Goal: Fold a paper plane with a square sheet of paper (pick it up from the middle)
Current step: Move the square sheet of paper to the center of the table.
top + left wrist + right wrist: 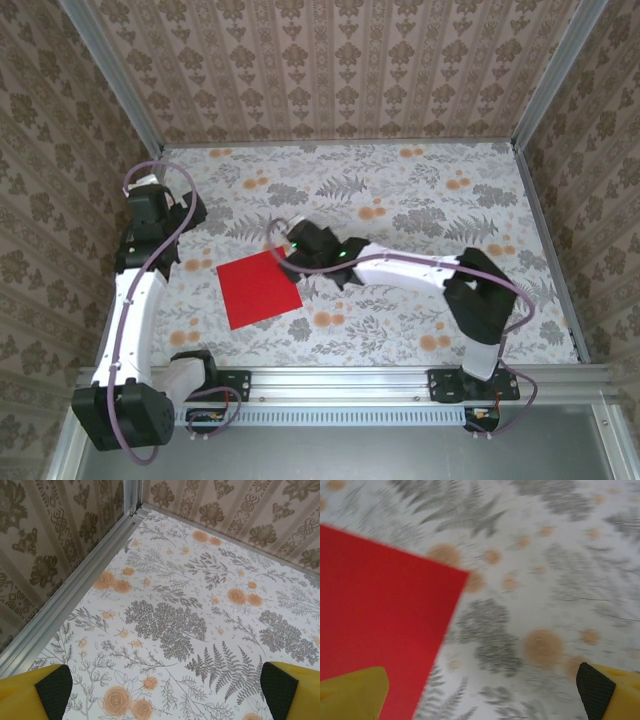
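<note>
From above, the square sheet of paper (258, 288) lies flat and unfolded on the floral table (420, 200), left of centre. The right arm (400, 268) reaches toward its far right corner, and the left arm (135, 300) stands off to the left

In the left wrist view, the left gripper (167, 692) is spread wide over bare table, empty

In the right wrist view, the right gripper (485, 690) is spread wide too, one finger over the sheet, holding nothing

The paper looks thin, light and limp. It will probably slide and crease easily, so pinch up its middle
</note>
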Available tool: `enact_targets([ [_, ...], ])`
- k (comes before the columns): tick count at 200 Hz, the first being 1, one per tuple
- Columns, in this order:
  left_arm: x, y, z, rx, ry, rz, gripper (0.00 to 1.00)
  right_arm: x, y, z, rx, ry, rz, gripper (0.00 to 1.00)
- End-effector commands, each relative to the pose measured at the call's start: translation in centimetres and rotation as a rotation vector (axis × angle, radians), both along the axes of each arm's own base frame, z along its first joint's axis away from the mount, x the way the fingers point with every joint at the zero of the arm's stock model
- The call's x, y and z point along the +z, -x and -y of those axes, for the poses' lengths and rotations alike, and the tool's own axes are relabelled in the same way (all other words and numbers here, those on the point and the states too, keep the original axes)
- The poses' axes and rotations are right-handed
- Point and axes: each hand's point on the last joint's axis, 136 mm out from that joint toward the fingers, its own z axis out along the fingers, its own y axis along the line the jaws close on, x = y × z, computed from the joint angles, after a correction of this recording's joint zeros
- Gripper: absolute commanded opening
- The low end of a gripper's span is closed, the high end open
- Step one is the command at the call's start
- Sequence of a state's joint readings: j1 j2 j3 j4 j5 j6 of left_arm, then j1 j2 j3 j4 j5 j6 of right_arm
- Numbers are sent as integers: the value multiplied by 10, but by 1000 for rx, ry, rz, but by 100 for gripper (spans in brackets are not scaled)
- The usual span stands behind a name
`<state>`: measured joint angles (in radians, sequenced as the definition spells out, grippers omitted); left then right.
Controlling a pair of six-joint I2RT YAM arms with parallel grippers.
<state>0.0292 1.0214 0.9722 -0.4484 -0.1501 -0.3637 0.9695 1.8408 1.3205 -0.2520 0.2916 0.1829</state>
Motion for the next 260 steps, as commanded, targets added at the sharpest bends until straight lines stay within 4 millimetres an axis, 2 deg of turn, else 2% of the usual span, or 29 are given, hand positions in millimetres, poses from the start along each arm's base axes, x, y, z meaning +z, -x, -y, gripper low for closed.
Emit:
enact_targets([
  [1,-2,6,0,-6,34,-40,100,-18,25,-27,138,86,-72,100],
  [24,-4,8,-4,-5,37,-48,100,-43,49,-52,249,163,-142,100],
  [44,-6,9,-6,-1,39,-51,100,-60,56,-62,289,231,-168,100],
  [60,-7,8,-7,3,41,-50,100,-72,59,-60,291,281,-197,100],
  [100,-10,9,-11,12,45,-55,100,-90,50,-53,254,336,-216,100],
  [121,-11,9,-12,16,48,-55,100,-102,42,-39,230,379,-246,100],
  [146,-12,9,-13,19,51,-59,100,-116,33,-12,210,438,-284,100],
  [172,-12,9,-14,22,54,-58,100,-129,20,28,164,499,-339,100],
  [203,-14,9,-14,23,59,-61,100,-138,5,87,68,528,-425,100],
  [218,-14,9,-15,24,63,-62,100,-130,-5,111,9,510,-439,100],
  [227,-13,8,-14,20,66,-59,100,-122,-11,118,-21,478,-443,100],
  [245,-14,7,-13,15,73,-62,100,-99,-24,121,-53,404,-413,100],
  [260,-15,7,-12,12,77,-63,100,-76,-36,114,-83,343,-371,100],
])
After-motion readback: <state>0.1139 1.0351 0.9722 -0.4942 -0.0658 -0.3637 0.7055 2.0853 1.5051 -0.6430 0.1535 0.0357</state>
